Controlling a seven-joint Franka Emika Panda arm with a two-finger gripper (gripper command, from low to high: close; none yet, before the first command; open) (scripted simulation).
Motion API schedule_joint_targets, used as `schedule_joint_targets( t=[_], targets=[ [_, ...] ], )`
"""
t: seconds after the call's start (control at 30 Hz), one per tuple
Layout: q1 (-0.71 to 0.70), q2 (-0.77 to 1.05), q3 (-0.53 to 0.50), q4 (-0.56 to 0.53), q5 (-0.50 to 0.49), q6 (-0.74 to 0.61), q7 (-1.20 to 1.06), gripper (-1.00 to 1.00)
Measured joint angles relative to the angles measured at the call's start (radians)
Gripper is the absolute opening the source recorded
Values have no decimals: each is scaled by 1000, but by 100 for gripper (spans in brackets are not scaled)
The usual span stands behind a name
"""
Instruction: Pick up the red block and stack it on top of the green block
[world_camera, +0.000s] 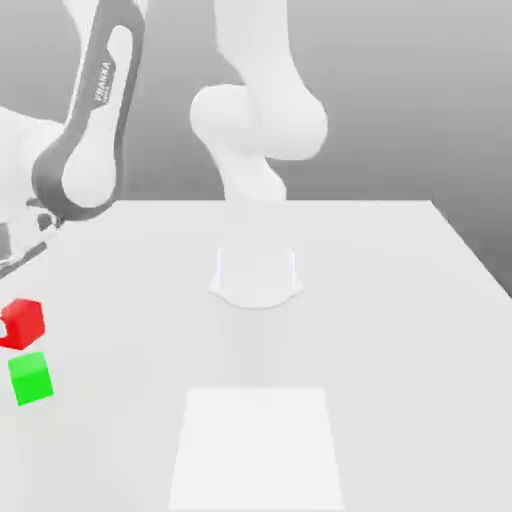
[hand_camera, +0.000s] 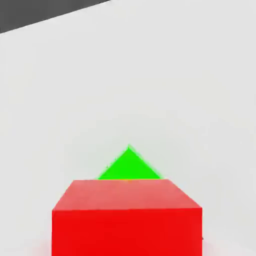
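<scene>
the arm (world_camera: 90, 140) is seen in the exterior view swung far over toward that view's left: from its white base (world_camera: 256, 275) standing on the table (world_camera: 400, 300), a bulky white joint rises, and a grey and white link is slanted downward to the left edge, where the hand (world_camera: 20, 235) is cut off by the frame. the red block (world_camera: 22, 323) is placed just below that hand, at the far left of the exterior view, and it appears to be lifted off the table, since it is set above the green block (world_camera: 31, 378) with a small gap between the two; contact between them cannot be confirmed. the green block is rested on the table directly beneath and slightly to the right of the red one in that view. in the hand view the red block (hand_camera: 127, 220) is shown very close to the camera, its top face and one side face being presented, and a corner of the green block (hand_camera: 129, 166) is glimpsed beyond its far edge, against the pale table (hand_camera: 150, 75). the fingers themselves are not made out in either view, but the gripper is taken to be drawn narrow and clamped on the red block, which is carried beneath the hand. a lighter square patch (world_camera: 258, 448) is marked on the table near the front.
</scene>
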Motion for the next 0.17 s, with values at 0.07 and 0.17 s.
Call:
schedule_joint_targets(
  t=[0.07,0.17],
  targets=[
    [-14,53,19,2,32,47,-22,100],
    [-14,53,19,2,32,47,-22,100]
  ],
)
